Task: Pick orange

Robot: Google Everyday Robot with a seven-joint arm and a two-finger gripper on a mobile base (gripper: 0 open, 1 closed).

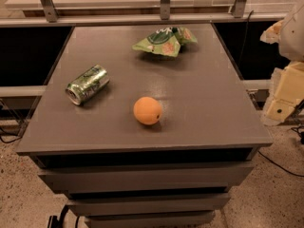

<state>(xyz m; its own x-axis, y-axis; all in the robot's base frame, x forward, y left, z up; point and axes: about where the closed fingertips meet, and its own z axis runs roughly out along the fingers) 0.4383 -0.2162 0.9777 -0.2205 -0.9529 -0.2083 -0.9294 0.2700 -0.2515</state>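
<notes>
The orange (147, 110) is a round fruit with a small dark dot. It sits on the grey table top (204, 103), a little in front of the middle. My gripper (283, 96) shows as cream and white parts at the right edge of the view. It is beyond the table's right side, well apart from the orange and holding nothing that I can see.
A green can (87, 84) lies on its side to the left of the orange. A crumpled green snack bag (165, 41) lies at the back of the table. A railing with metal posts (164, 1) runs behind. Cables (285, 167) lie on the speckled floor.
</notes>
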